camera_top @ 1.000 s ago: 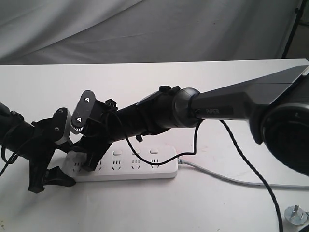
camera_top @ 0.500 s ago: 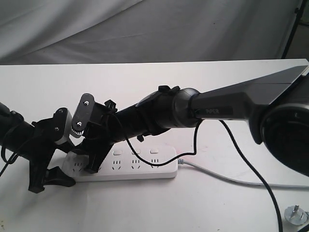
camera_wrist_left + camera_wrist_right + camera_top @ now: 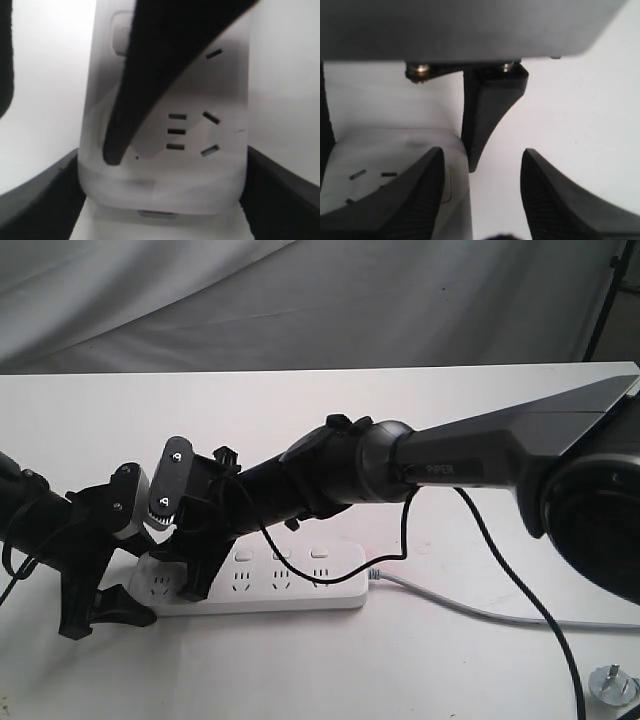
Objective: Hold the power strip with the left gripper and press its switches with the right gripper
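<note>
The white power strip (image 3: 290,585) lies flat on the table, its grey cord (image 3: 450,602) trailing right. My left gripper (image 3: 108,606) is shut on the strip's left end; its black fingers (image 3: 37,202) press both long sides of the strip (image 3: 165,185). My right gripper (image 3: 192,578), on the PIPER arm, reaches across to that same end and stands open. One of its fingertips (image 3: 427,175) rests on the strip beside a switch (image 3: 448,186); the other hangs over bare table. Three switches (image 3: 281,553) show in the exterior view; the rest are hidden under the arm.
A loose plug (image 3: 612,685) lies at the table's front right corner. A black cable (image 3: 520,590) hangs from the right arm over the cord. Grey cloth (image 3: 300,300) backs the white table (image 3: 400,670).
The right gripper has tipped lower onto the strip's left end, its grey plate dropping slightly. The left gripper and the strip have not moved.
</note>
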Motion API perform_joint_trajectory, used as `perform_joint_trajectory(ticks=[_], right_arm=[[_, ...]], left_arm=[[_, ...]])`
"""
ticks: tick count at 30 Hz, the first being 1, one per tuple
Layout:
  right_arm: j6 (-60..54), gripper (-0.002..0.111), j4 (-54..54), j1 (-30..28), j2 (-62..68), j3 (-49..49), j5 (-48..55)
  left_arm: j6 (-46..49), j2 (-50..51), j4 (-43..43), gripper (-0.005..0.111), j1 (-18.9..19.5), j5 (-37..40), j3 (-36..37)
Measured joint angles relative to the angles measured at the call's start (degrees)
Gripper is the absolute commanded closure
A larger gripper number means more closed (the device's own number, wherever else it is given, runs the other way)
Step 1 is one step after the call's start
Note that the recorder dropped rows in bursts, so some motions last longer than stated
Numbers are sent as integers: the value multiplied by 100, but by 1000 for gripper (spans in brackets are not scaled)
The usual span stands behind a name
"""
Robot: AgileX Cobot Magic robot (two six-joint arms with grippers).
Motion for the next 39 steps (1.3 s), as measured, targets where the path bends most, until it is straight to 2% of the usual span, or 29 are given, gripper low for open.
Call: perform_joint_trajectory(ticks=[22, 39], right_arm=[[453, 63, -610, 0, 22, -47, 7], [644, 63, -589, 33, 138, -113, -6]], left_arm=[[0, 0, 0, 40, 0, 0, 0], [0, 0, 0, 40, 0, 0, 0]])
